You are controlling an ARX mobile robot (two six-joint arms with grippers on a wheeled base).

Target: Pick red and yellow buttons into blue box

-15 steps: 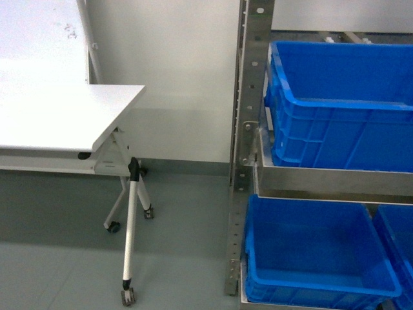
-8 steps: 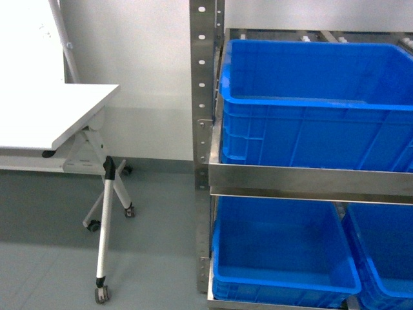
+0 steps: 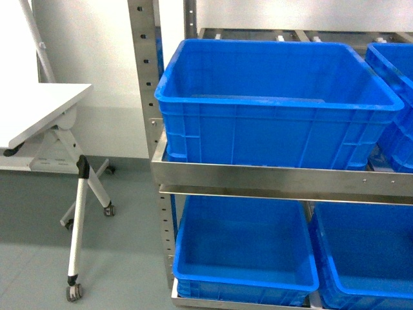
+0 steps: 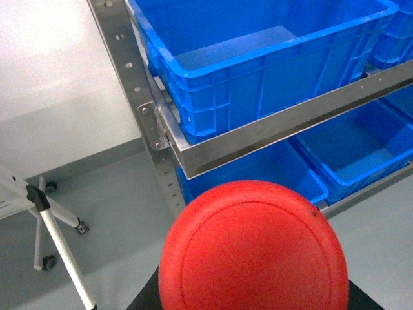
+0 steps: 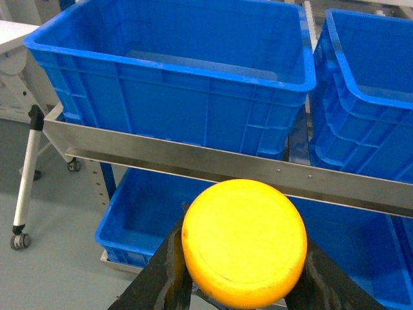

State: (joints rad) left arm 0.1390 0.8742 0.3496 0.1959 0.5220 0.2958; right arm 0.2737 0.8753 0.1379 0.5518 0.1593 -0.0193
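Red round plastic cap of a mushroom-head push button [image 4: 253, 248] fills the bottom of the left wrist view, and the yellow round cap of its twin [image 5: 244, 242] sits the same way in the right wrist view. The left gripper itself barely shows, just dark bits under the cap, so I can't tell how its jaws stand. The right gripper [image 5: 242, 278] has its black fingers [image 5: 173, 265] hugging both sides of the yellow button, so I'd call that clamped on it.

Handling guess: these look like light, hard little things with smooth domed caps that'd be slippery if pinched by the cap. Better to hold them lower down, under the cap, which seems to be what the right side is doing.

The big deep blue plastic crate with the thick rim [image 3: 271, 103] sits on the upper level of a steel shelving rack [image 3: 271, 177], ahead of both wrists and above the buttons. It looks empty from here.

Stuff in the way: the rack's front rail and the crate's tall front wall both need clearing. Another blue crate [image 5: 371, 97] sits just beside it on the right, with more blue bins [image 3: 242, 252] below, so easy to drop in the wrong one. A white folding table on casters [image 3: 48, 123] stands off to the left, well apart.
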